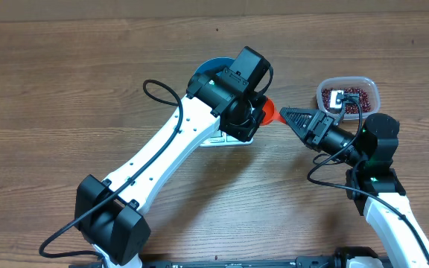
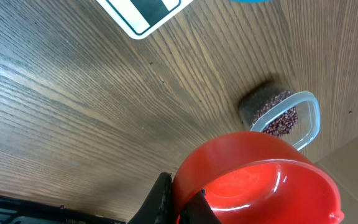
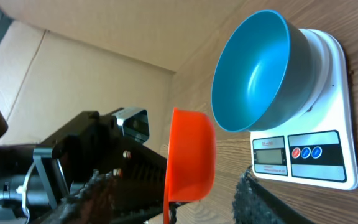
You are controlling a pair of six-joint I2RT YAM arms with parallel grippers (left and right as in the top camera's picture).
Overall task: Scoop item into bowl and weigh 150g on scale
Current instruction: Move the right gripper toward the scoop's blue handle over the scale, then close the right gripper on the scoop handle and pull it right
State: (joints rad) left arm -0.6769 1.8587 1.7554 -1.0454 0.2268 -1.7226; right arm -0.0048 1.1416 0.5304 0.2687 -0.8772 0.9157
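My left gripper (image 1: 255,112) is shut on the rim of a red scoop (image 1: 273,112), whose inside looks empty in the left wrist view, where the scoop (image 2: 260,180) fills the lower right. My right gripper (image 1: 289,115) points left at the scoop, jaws open on either side of the scoop (image 3: 191,162) with a gap to each finger. The blue bowl (image 3: 260,68) stands empty on the white scale (image 3: 319,158); from overhead my left wrist covers most of the bowl (image 1: 211,66). The beans (image 1: 352,100) lie in a clear container (image 1: 371,85) at the right.
The left arm's white link (image 1: 166,152) crosses the table's middle diagonally. The right arm's wrist (image 1: 378,145) sits just below the clear container (image 2: 309,118). A cardboard wall (image 3: 92,62) stands behind the bowl in the right wrist view.
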